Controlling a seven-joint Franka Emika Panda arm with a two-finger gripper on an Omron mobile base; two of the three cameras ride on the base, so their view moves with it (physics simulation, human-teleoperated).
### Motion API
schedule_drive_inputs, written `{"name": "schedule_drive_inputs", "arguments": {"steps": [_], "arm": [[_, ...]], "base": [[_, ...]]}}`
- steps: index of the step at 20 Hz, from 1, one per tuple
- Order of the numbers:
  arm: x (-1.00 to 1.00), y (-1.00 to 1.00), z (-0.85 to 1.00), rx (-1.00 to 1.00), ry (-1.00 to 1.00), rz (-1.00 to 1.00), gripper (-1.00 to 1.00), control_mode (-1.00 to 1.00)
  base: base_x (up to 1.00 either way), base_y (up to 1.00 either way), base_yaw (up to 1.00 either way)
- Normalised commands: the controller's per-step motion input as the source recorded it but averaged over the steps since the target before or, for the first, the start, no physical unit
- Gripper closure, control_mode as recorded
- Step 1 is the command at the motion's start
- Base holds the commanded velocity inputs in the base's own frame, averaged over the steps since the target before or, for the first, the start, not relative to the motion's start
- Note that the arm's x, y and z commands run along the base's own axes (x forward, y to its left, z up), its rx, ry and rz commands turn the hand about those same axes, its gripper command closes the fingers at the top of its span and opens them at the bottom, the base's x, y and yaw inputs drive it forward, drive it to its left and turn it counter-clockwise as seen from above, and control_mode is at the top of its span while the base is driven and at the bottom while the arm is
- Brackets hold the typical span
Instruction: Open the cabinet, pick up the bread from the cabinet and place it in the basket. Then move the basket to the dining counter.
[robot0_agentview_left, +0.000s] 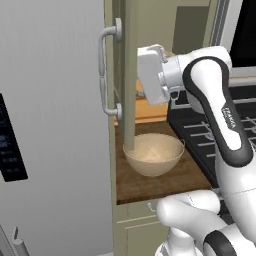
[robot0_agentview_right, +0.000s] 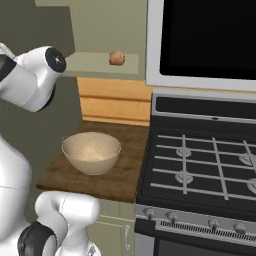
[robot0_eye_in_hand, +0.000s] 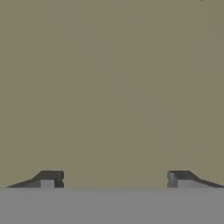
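The sage-green cabinet's door (robot0_agentview_left: 128, 100) stands open, seen edge-on, with its curved silver handle (robot0_agentview_left: 103, 75) on the outer face. My gripper (robot0_eye_in_hand: 114, 179) is open and holds nothing; its fingertips (robot0_eye_in_hand: 48, 178) face a plain sage-green surface close ahead. In the left base view my white hand sits against the door's inner side. The bread (robot0_agentview_right: 117, 57), a small round brown roll, rests on the cabinet shelf (robot0_agentview_right: 95, 66). Below it the tan basket (robot0_agentview_left: 152, 154) (robot0_agentview_right: 91, 151) stands empty on the small brown worktop (robot0_agentview_right: 115, 180). The dining counter is out of view.
A grey fridge (robot0_agentview_left: 50, 125) fills the left side beside the door. A black stove (robot0_agentview_right: 200, 160) with grates adjoins the worktop on the right, and a dark microwave (robot0_agentview_right: 210, 35) hangs above it. Small sage drawers (robot0_agentview_left: 135, 225) lie under the worktop.
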Motion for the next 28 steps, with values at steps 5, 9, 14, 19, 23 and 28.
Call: {"name": "schedule_drive_inputs", "arguments": {"steps": [5,9,14,19,23,28], "arm": [[0.08,-0.94,0.0,-0.18,-0.28,0.0,-1.0,-1.0],[0.0,-1.0,0.01,-0.22,-0.32,-0.03,-1.0,-1.0],[0.0,-0.45,0.02,-0.51,-0.38,-0.29,-1.0,-1.0],[0.46,-0.01,0.07,-0.6,-0.29,-0.46,-1.0,-1.0],[0.47,-0.33,0.16,-0.36,-0.09,-0.32,-1.0,-1.0],[0.65,-0.73,0.2,-0.15,0.02,-0.25,-1.0,-1.0]], "base": [[0.0,0.0,0.0],[0.0,0.0,0.0],[0.0,0.0,0.0],[0.0,0.0,0.0],[0.0,0.0,0.0],[0.0,0.0,0.0]]}}
